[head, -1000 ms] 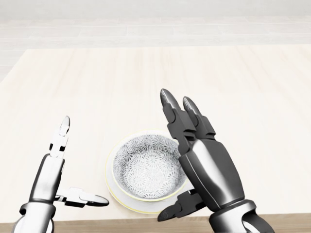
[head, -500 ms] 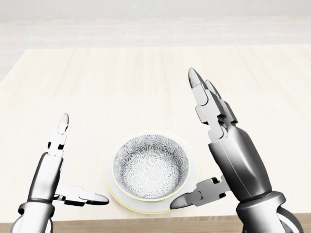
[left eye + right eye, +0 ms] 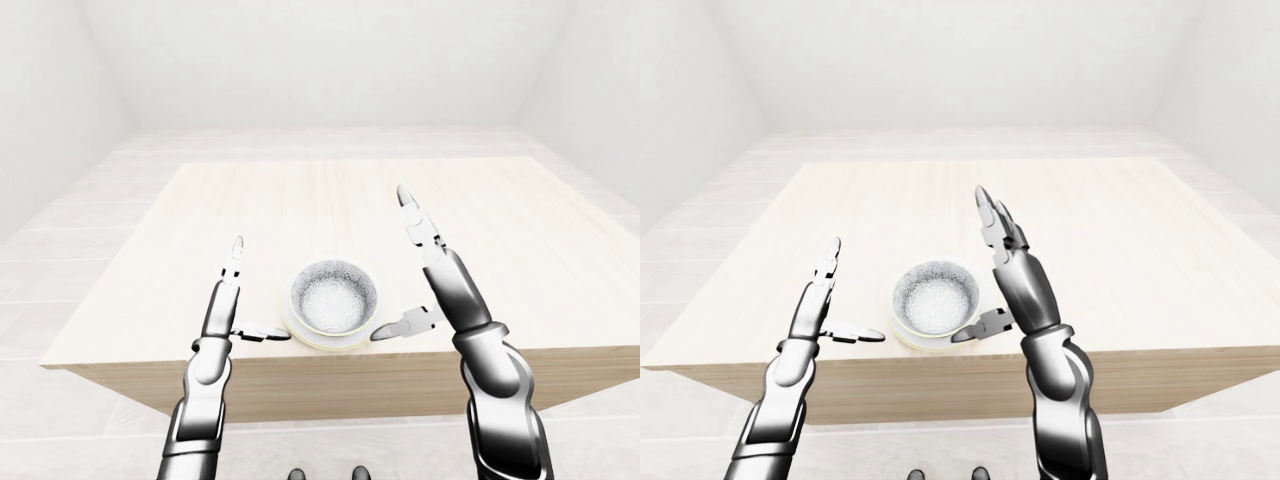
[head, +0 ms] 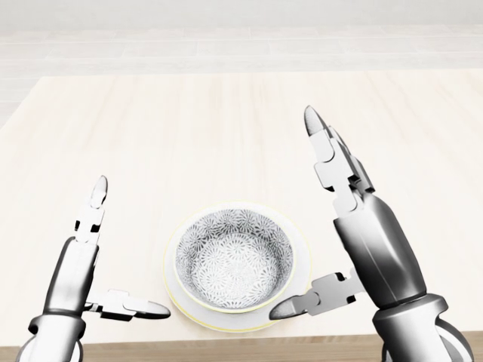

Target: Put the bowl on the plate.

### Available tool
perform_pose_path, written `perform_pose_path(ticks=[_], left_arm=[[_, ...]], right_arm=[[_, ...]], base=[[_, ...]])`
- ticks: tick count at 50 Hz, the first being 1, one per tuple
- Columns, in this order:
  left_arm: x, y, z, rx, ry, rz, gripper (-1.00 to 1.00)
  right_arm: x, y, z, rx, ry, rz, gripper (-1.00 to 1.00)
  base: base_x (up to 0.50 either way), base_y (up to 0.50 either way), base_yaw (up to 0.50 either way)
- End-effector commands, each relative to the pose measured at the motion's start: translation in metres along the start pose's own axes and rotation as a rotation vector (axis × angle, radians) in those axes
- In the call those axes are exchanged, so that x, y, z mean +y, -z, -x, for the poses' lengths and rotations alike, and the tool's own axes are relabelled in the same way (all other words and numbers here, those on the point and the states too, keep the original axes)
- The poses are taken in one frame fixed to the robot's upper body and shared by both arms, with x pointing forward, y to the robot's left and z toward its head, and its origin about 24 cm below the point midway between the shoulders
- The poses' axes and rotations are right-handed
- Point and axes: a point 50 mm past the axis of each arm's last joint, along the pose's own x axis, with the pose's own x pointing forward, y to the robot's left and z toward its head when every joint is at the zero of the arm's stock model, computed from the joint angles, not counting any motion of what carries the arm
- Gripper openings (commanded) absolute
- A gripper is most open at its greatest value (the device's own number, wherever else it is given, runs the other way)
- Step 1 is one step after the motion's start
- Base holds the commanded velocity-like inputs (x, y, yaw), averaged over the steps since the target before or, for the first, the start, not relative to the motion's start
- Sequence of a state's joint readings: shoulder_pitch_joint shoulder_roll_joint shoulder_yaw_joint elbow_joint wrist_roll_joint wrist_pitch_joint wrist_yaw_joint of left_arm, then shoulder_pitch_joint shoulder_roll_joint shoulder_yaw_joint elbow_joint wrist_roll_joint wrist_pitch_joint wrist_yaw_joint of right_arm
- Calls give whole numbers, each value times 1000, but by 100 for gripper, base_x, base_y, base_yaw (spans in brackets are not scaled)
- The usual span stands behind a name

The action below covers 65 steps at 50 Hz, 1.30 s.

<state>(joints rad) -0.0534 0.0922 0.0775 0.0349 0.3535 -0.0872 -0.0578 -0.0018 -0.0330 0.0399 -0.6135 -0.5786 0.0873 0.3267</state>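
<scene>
Chrome-grey R hand (image 4: 371, 245) is spread wide, fingers pointing up the head view, thumb stuck out sideways toward the plate (image 4: 303, 253), holding nothing. Thumb tip sits just beside the plate rim; can't tell if it touches. L hand (image 4: 78, 265) mirrors it on the other side: open, empty, thumb aimed inward, tip near the rim but apart from it.

Between the two hands, the patterned bowl (image 4: 234, 260) sits upright inside the plate, roughly centred, w/ the pale yellow-edged rim showing all round it. Both sit close to the bottom edge of the wood table (image 4: 226, 121), nothing else on it.

Judgement: placing step looks done, bowl is on plate & released. Next move prob just calls for drawing both hands clear, up or outward. R thumb is the one to watch, as a sideways brush could nudge the plate toward the table edge
</scene>
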Motion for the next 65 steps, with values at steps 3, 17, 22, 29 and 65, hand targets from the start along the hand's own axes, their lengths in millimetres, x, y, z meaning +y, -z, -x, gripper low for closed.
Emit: perform_pose_path(ticks=[3, 17, 22, 29, 65], left_arm=[[0, 0, 2, 1, -1, 3, 100], [0, 0, 3, -2, 3, 9, 100], [-2, 2, 3, 9, 5, 9, 100], [-1, 1, 4, 4, 6, 11, 100], [-3, -2, 5, -9, 18, 14, 100]], right_arm=[[1, 9, 1, 34, 4, -25, 100], [-1, 19, 0, 65, 20, -57, 100], [0, 27, -2, 90, 23, -71, 100], [0, 38, -6, 122, 30, -91, 100], [4, 50, -10, 160, 25, -113, 100]], base=[[0, 0, 0], [0, 0, 0], [0, 0, 0], [0, 0, 0], [0, 0, 0]])
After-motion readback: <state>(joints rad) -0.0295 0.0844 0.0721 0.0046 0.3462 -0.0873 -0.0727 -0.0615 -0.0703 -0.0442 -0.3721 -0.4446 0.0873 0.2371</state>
